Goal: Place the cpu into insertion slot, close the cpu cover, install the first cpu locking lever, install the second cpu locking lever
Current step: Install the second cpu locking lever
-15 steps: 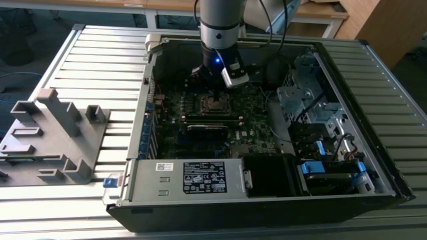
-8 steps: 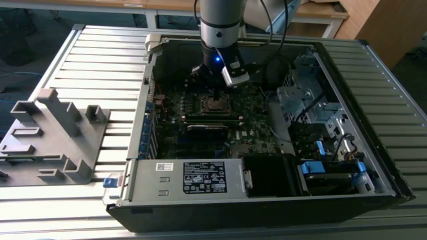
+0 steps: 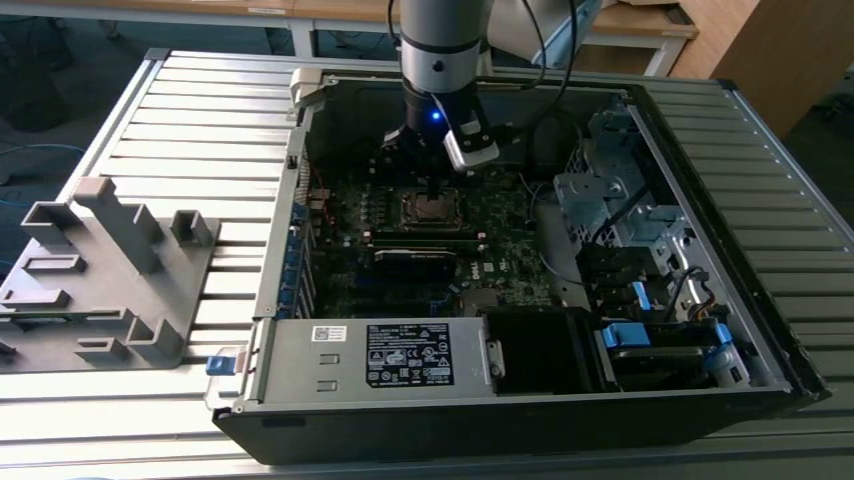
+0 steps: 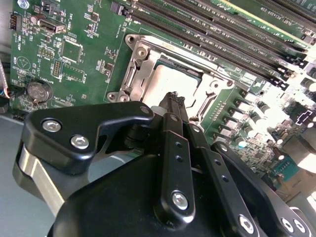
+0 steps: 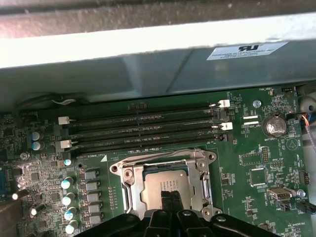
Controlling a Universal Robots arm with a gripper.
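The cpu (image 5: pixel 157 185), a dull grey square, lies in the insertion slot (image 3: pixel 430 207) on the green motherboard (image 4: pixel 74 49). The silvery cpu cover (image 5: pixel 200 175) lies flat around it, its window showing the chip's top (image 4: pixel 180 79). My gripper (image 5: pixel 170 196) hangs right over the chip, its two black fingers pressed together with nothing between them. In the second wrist view the gripper (image 4: pixel 173 98) has its tips at the chip's near edge; whether they touch it I cannot tell. Thin metal levers run along the socket's sides. In the exterior view the gripper (image 3: pixel 427 185) reaches down into the open case.
Long black memory slots (image 5: pixel 143 133) run just beyond the socket, with the case wall (image 5: pixel 148 54) behind them. Capacitors (image 5: pixel 69 197) stand on one side, a coin battery (image 5: pixel 274 126) on the other. A power supply (image 3: pixel 380 355), a drive cage (image 3: pixel 614 190) and a grey fixture (image 3: pixel 107 270) are nearby.
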